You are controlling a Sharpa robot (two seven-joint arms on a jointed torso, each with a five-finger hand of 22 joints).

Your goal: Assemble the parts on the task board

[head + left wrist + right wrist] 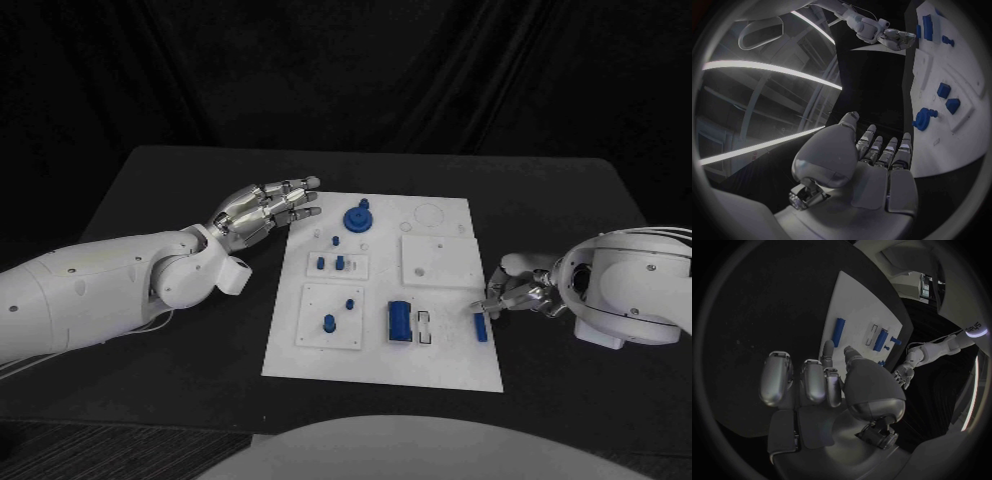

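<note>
Task board (pixel 433 365) lies flat mid bench (pixel 173 180), long side running away from the robot. Left hand (pixel 267 208) hovers just off the board's far-left corner, fingers stretched out & slightly apart, nothing in it; left wrist view shows the same hand (pixel 879 165) w/ fingers straight, palm bare, board off to one side. Right hand (pixel 522 295) sits at the board's right edge, near the front half, fingers bent inward toward the board; fingertips close to a short blue bar (pixel 480 327) lying on the board's right margin, but can't tell if they touch or pinch it. In the right wrist view the right hand (pixel 826 390) has fingers loosely curved, apart, nothing seen between them, and the bar (pixel 839 331) lies on the board beyond the fingertips. Other parts on the board: blue round knob piece (pixel 356 217) standing near the far end, left of centre; two small blue pegs (pixel 330 264) in a raised white block on the left side; two more small blue pieces (pixel 338 312) on a square plate nearer the front-left; blue upright block (pixel 397 321) beside a white slotted frame (pixel 426 325) approx. mid-front. Plain white square plate (pixel 440 262) occupies the right-centre, a faint ring outline (pixel 430 213) beyond it.
</note>
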